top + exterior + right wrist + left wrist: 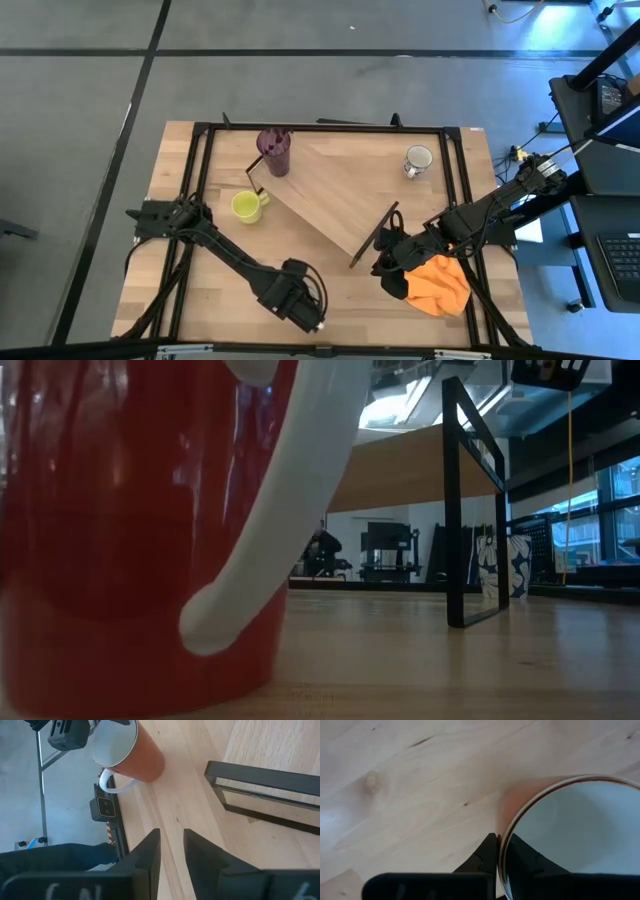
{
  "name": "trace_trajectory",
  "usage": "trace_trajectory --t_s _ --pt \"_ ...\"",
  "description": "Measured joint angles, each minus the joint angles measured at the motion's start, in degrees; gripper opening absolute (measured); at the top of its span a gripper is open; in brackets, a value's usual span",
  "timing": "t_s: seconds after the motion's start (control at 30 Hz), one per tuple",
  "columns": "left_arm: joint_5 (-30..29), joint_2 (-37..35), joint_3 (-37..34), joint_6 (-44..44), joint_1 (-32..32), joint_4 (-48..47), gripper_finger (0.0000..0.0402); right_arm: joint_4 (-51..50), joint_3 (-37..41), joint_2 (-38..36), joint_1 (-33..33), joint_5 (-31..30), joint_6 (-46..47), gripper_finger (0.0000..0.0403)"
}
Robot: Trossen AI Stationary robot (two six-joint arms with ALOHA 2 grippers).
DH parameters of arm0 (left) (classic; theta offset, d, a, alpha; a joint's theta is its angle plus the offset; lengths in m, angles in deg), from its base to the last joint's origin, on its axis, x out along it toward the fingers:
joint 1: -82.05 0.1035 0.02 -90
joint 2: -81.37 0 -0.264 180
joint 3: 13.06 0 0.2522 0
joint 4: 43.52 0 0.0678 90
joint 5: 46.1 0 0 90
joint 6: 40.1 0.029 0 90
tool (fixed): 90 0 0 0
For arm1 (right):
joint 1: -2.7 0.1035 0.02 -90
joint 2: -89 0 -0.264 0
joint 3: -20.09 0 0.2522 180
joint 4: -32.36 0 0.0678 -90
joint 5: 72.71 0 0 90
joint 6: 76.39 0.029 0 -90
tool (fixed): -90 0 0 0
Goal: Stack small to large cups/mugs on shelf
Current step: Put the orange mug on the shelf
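Observation:
The brownish-red mug (131, 751) with a white inside and white handle (270, 530) stands near the table's near edge, under my left gripper (303, 305), which is shut on it. The shelf (330, 190) lies diagonally across the table's middle on dark end bars (373, 236). The purple tumbler (273, 151) stands at its far left end. The yellow-green mug (247, 206) stands on the table left of the shelf. The white-grey mug (418, 160) stands far right. My right gripper (172, 845) hovers right of the shelf's near end, slightly open and empty. My left gripper (502, 840) pinches the mug's rim (506, 832) from above, pointing down. One finger (487, 852) is outside the wall and the other finger (525, 857) is inside the white hollow. The mug stands upright, and its base (150, 695) appears to rest on the tabletop.
An orange cloth (442, 285) lies bunched on the table by my right arm, near the right edge. A black metal frame (200, 180) runs around the tabletop. Bare wood (340, 290) stretches between the two grippers along the near edge.

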Motion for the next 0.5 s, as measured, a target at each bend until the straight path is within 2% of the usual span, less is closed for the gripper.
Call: trace_trajectory --t_s 0.23,0.5 --pt "-0.4 -0.3 3.3 4.9 2.0 -3.1 0.0014 0.0 0.0 -0.3 0.0 0.0 -1.4 0.0086" --pt "-0.8 -1.0 16.8 13.4 5.1 -13.1 0.0014 -0.1 0.0 -5.1 -0.8 -3.3 -1.5 0.0086"
